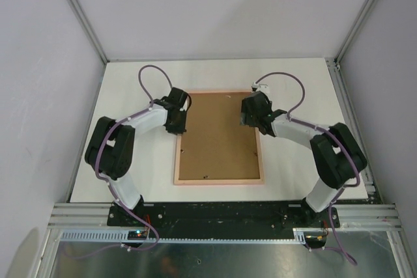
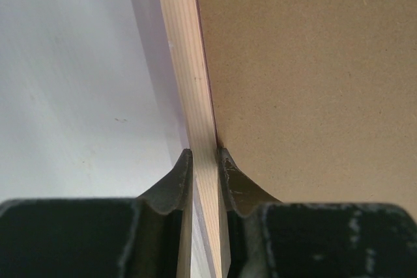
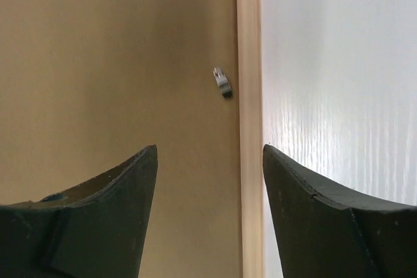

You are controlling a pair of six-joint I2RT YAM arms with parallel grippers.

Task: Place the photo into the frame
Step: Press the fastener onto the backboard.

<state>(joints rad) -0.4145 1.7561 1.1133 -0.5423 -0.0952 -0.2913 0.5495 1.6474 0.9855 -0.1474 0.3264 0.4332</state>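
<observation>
the frame [image 1: 218,181] lies back up in the middle of the white table [image 1: 306,89], the brown backing board [image 1: 218,138] sitting inside it; my left gripper [image 2: 204,161] is pinched tight on its left rail; my right gripper [image 3: 209,161] stands wide apart, holding nothing, with the right rail between its fingers

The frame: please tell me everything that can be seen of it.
The frame is a thin rectangle of pale wood with a pink edge, lying flat, back up, on the white table. A brown backing board fills it. The left gripper has its jaws shut on the left rail; the right gripper has them open astride the right rail.
</observation>
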